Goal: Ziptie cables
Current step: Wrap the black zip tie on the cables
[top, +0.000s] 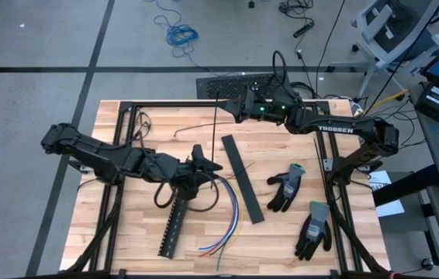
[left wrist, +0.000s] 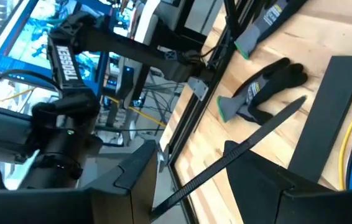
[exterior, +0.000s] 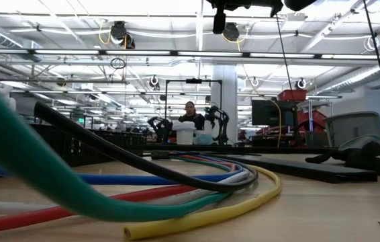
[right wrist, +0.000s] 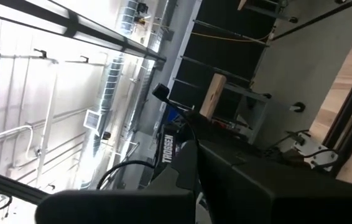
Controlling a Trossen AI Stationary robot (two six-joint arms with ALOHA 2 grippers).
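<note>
Nearest, the cables (top: 221, 225) are seen fanned loosely on the table (top: 138, 232) beside the black slotted strip (top: 174, 225); they are judged light, limp and slippery, best gathered mid-length. Above them, the left gripper (top: 204, 164) is open near a zip tie (left wrist: 238, 155). Farthest, the right gripper (top: 233, 102) is held shut on the zip tie.

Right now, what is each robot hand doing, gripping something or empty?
Left hand: open near a black zip tie, above the cables.
Right hand: shut, apparently gripping the zip tie, raised over the table's far edge.
</note>
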